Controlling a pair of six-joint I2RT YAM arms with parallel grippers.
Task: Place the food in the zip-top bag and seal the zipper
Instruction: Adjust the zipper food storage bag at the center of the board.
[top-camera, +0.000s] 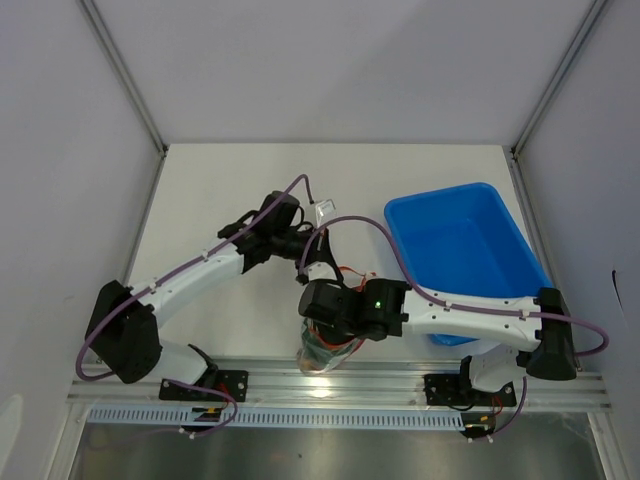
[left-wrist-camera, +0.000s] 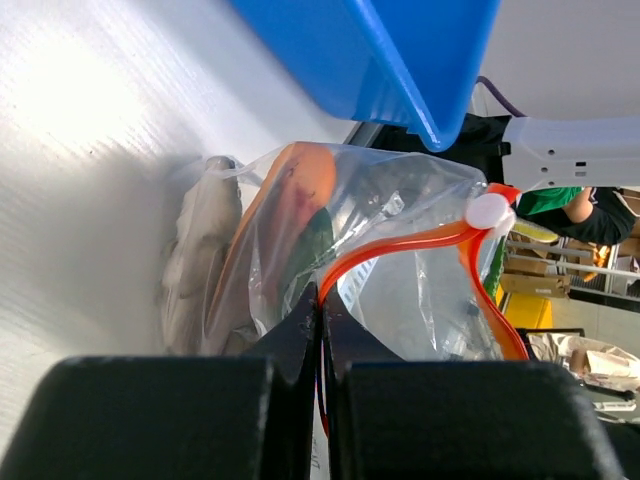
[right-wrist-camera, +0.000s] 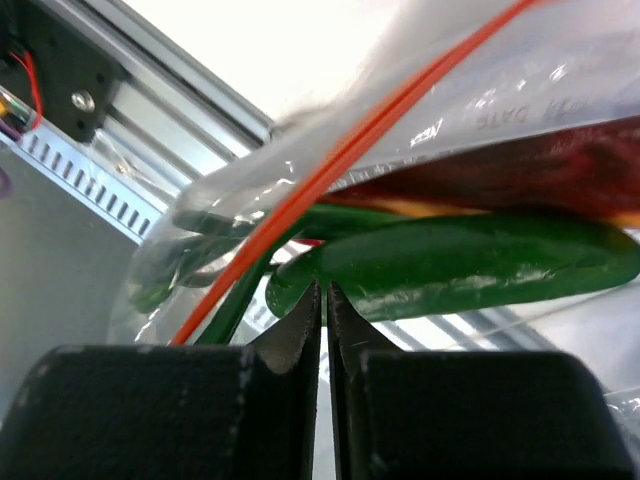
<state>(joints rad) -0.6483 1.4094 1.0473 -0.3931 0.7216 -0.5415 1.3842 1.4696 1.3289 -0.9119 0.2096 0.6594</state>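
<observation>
Several toy foods (left-wrist-camera: 290, 200), the cucumber (right-wrist-camera: 470, 265) among them, already lie inside the zip-top bag (top-camera: 328, 350) at lower centre of the top view. Left pincer (left-wrist-camera: 320, 300) clamps the zipper (left-wrist-camera: 395, 247), likely anchoring it for sealing; right pincer (right-wrist-camera: 323, 290), all but closed, noses the film, grip unclear.

The left arm (top-camera: 190, 282) and the right arm (top-camera: 470, 316) consist of white link shells joined by black joint housings, each mounted on a black base plate (top-camera: 226, 382) at the lower edge of the top view. A purple cable (top-camera: 296, 184) runs along each arm, and a green indicator light (top-camera: 378, 303) glows on the right arm's black wrist housing. The left gripper (left-wrist-camera: 322, 308) and the right gripper (right-wrist-camera: 323, 292) carry matte black fingers that taper from blocky bodies to thin wedge tips.
</observation>
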